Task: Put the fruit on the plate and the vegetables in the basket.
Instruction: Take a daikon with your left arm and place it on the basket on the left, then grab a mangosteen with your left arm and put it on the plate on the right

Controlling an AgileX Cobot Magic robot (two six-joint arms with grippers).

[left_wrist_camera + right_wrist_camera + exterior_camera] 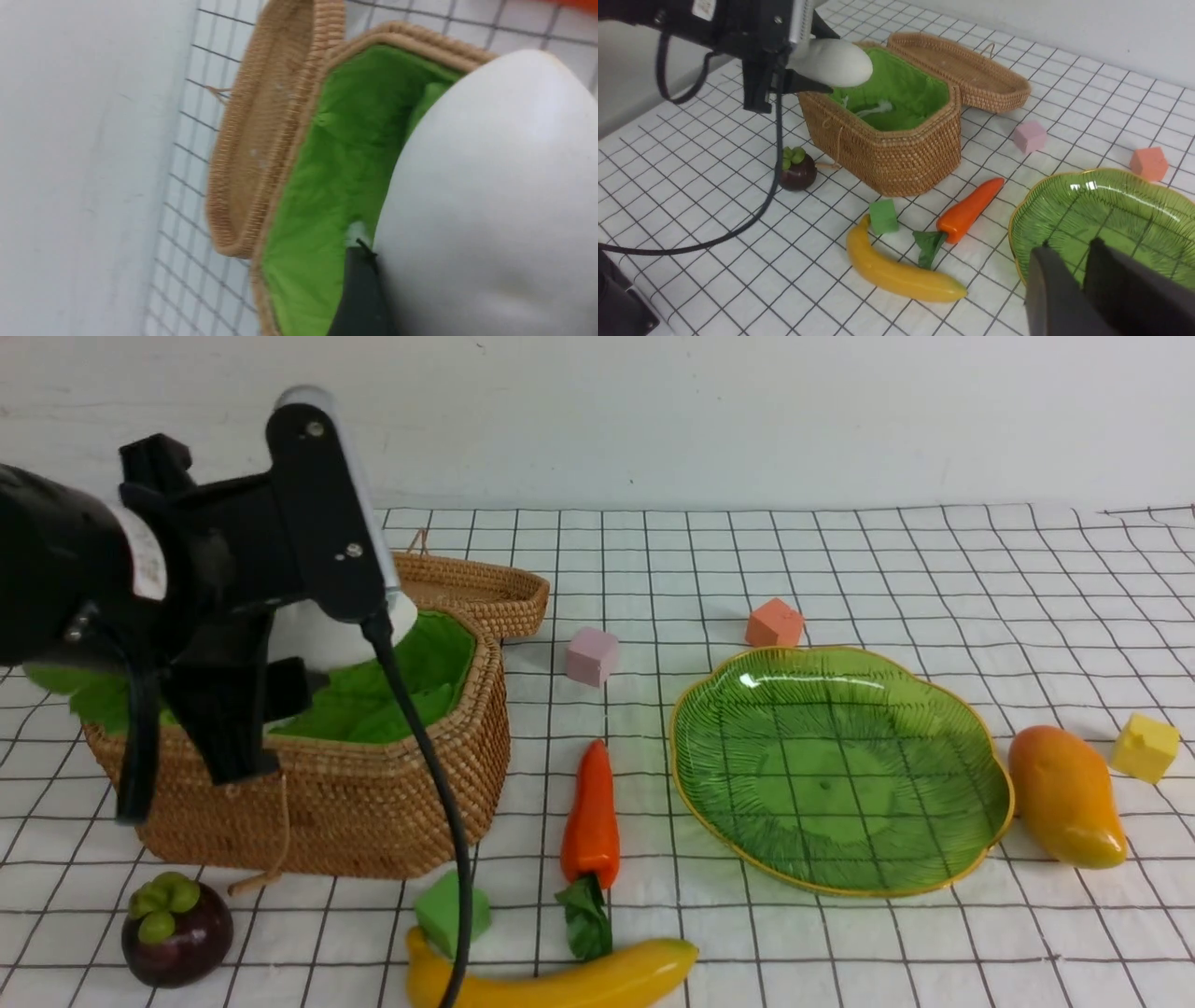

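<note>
Closest in, the left tool (pixel 313 644) is clamped on the white vegetable (pixel 350 625), holding it over the open basket (pixel 373 803), above its green lining. To drop it well, I judge the vegetable should go below the woven rim and towards the middle before release, so it cannot roll out over the near wall. The lid (pixel 485 588) lies folded back on the far side, no hindrance. A black cable (pixel 425 756) hangs across the basket's near wall, down past the green cube (pixel 450 913) and the banana (pixel 560 980). The mangosteen (pixel 175 933) sits near left. The carrot (pixel 592 812) lies between basket and bare plate (pixel 840 775), with the mango (pixel 1067 795) just right of that. The right tool (pixel 1078 280), fingers barely apart and holding nothing, is on the plate's side.
</note>
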